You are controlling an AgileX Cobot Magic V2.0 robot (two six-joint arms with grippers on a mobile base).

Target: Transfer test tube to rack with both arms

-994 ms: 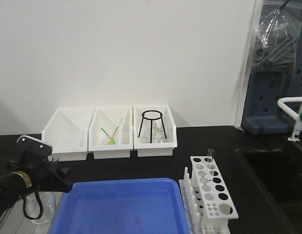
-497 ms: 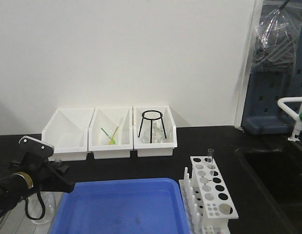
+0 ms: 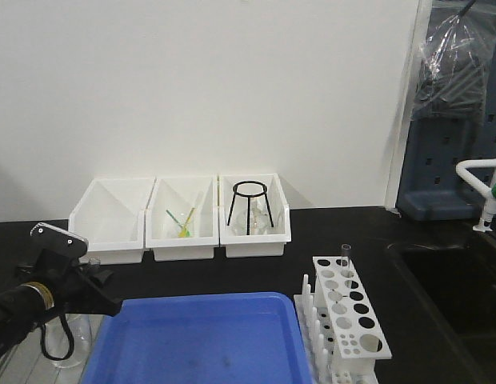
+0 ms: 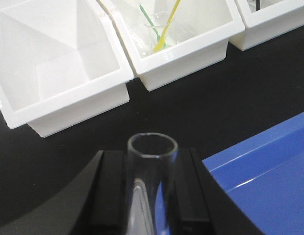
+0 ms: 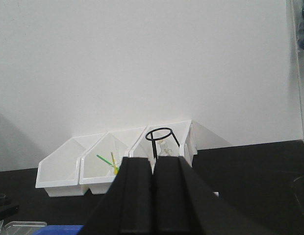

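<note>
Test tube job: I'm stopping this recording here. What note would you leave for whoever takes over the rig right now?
Left hand: shut on the test tube, held upright with its rim up, just left of the blue tray.
Right hand: shut, empty, facing the white bins.
Rack: right of the tray, with another tube standing in a back hole; the other holes look free.
Done: tube gripped.
Left: lift it, pass it to the right hand, probably over the tray, then set it into a free hole in the rack.
</note>
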